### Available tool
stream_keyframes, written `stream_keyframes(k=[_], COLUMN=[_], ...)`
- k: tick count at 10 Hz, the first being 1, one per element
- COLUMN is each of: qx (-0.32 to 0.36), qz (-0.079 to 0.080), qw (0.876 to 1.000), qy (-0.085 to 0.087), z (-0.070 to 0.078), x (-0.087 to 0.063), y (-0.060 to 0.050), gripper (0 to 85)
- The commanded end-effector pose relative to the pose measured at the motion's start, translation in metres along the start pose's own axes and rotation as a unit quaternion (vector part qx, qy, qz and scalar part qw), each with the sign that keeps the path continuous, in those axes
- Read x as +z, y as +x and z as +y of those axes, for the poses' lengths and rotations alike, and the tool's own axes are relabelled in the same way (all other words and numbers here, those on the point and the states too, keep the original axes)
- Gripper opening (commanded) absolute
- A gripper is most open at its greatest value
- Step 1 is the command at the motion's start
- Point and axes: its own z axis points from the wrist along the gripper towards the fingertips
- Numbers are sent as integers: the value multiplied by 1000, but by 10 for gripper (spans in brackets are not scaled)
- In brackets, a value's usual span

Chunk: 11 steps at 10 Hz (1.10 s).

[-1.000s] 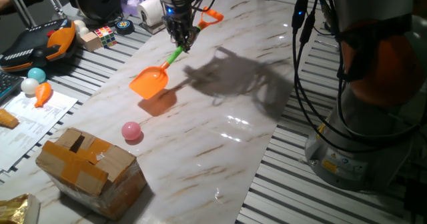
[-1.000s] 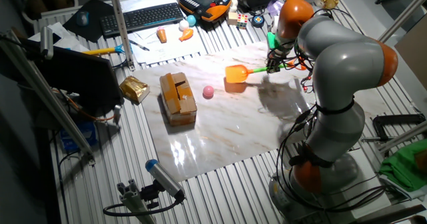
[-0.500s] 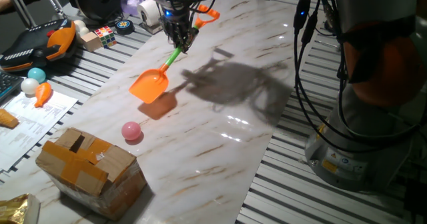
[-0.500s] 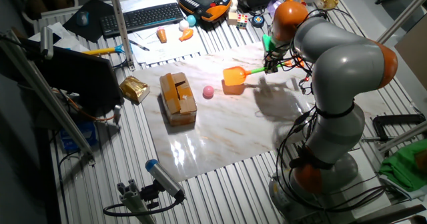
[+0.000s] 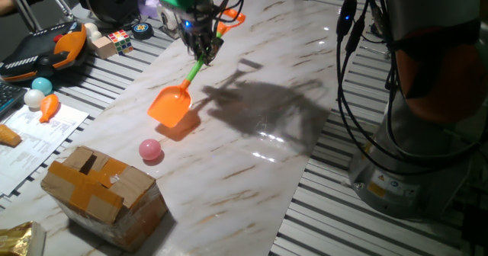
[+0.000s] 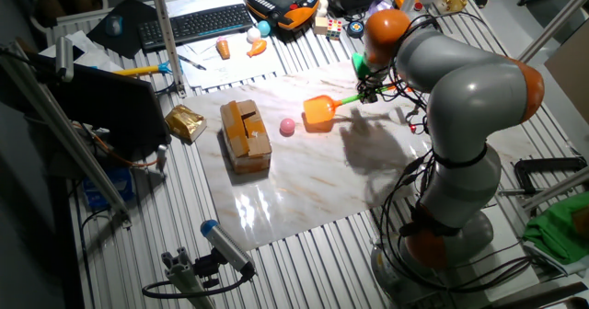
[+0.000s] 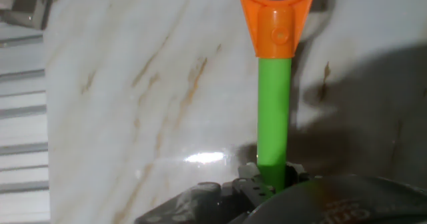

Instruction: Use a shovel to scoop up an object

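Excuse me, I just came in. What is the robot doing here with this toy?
The gripper holds the shovel by its green shaft, with the orange blade pointing down toward the marble board. The pink ball lies on the board a little beyond the blade, near the cardboard box. The ball is not yet scooped.

grey rounded arm links (image 6: 479,79), orange joint bands, green ring above dark claw (image 5: 200,44), black cables at 3 o'clock of base
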Motion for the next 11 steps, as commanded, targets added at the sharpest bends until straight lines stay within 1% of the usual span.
stream_keyframes(k=[1, 3, 4, 6, 7, 9, 11], qx=[-4, -13, -16, -24, -27, -32, -37], qz=[-5, -23, -27, -32, -33, -20, -17], qw=[1000, 1000, 999, 999, 999, 998, 998], qy=[0, 6, 13, 20, 24, 44, 53], z=[-2, -3, -4, -6, -7, -7, -8], x=[3, 6, 7, 13, 14, 13, 15], y=[3, 6, 7, 13, 15, 17, 20], gripper=[7, 7, 7, 7, 7, 7, 7])
